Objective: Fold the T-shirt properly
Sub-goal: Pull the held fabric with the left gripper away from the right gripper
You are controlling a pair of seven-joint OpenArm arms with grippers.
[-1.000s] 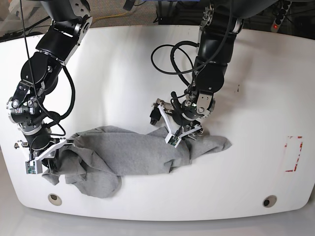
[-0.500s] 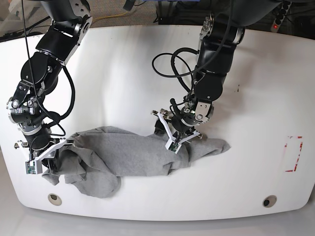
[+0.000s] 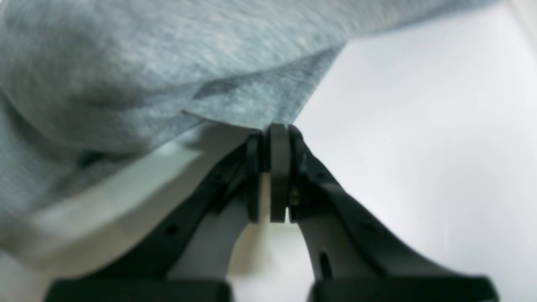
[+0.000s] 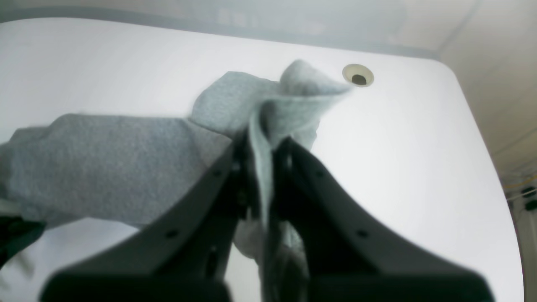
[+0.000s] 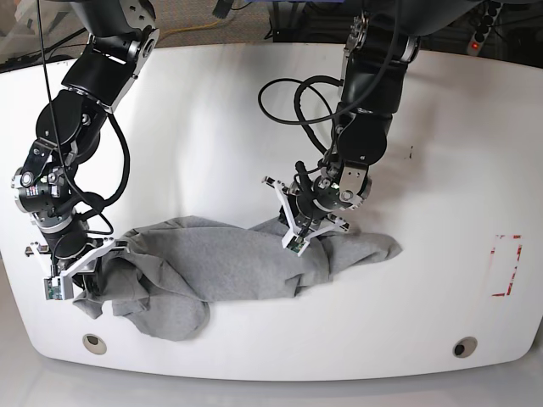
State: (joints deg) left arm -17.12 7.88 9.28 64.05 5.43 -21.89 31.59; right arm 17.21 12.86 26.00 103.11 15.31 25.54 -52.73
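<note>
The T-shirt (image 5: pixel 229 267) lies crumpled across the lower middle of the white bench (image 5: pixel 212 127), stretching from about 8 o'clock to 4 o'clock in the base view, one narrow tail reaching out toward 3 o'clock.

The left gripper (image 5: pixel 299 237) sits on the shirt's upper edge, near the bench's centre. In the left wrist view its fingers (image 3: pixel 279 167) are pressed fully together, and the hem of the grey cloth (image 3: pixel 235 96) runs right up to their tips; whether any fabric is actually pinched between them cannot be told, since the view is blurred there.

The right gripper (image 5: pixel 72 275) is at the shirt's 9 o'clock end, held high with the fabric hanging from it. In the right wrist view its fingers (image 4: pixel 293 167) are clamped tight on a thin fold of the shirt (image 4: pixel 268 121), with cloth rising above the tips and more hanging below between them. A round hole (image 4: pixel 358 75) in the bench shows at 1 o'clock beyond that fold.
</note>
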